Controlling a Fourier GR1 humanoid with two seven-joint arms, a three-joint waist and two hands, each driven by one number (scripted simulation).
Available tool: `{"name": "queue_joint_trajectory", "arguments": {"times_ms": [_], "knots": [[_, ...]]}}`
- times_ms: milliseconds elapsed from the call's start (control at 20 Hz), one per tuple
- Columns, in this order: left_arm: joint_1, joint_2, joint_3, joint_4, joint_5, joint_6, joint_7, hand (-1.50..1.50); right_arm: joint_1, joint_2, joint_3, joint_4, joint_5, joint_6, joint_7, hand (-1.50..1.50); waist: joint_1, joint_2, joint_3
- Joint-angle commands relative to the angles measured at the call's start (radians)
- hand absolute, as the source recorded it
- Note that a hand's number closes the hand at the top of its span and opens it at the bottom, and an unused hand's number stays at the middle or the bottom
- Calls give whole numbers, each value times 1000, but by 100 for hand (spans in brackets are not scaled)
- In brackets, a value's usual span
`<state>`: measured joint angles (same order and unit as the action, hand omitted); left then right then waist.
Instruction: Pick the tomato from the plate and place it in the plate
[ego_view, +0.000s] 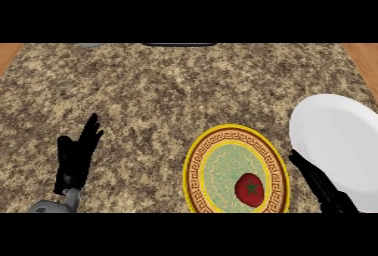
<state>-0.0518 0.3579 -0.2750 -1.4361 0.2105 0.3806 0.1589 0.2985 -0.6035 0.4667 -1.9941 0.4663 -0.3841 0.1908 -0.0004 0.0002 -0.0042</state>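
A red tomato (250, 189) lies on the lower right part of a yellow-rimmed patterned plate (214, 145) near the counter's front edge. To its right lies a plain white plate (339, 135), partly cut off by the view's right edge. My right hand (319, 182) shows between the two plates, fingers straight, its tips at the white plate's left rim, apart from the tomato. My left hand (76, 155) rests open at the lower left, fingers up, far from both plates.
The speckled granite counter (162, 90) stretches wide behind the plates. Wooden strips (363, 60) border it at both far corners. A dark object (179, 44) and a grey one (88, 45) peek in at the back edge.
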Motion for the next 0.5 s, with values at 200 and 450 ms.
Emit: {"name": "queue_joint_trajectory", "arguments": {"times_ms": [200, 450], "knots": [[17, -38, -26, 2, -38, 16, -19, 0, -142, -49, 87, -152, 8, 360, 471, -150, 18, 1, 1], [-23, -55, 4, 37, -48, -20, -11, 0, -281, 47, 64, -19, -61, 487, 519, -150, 5, 1, 4]]}}
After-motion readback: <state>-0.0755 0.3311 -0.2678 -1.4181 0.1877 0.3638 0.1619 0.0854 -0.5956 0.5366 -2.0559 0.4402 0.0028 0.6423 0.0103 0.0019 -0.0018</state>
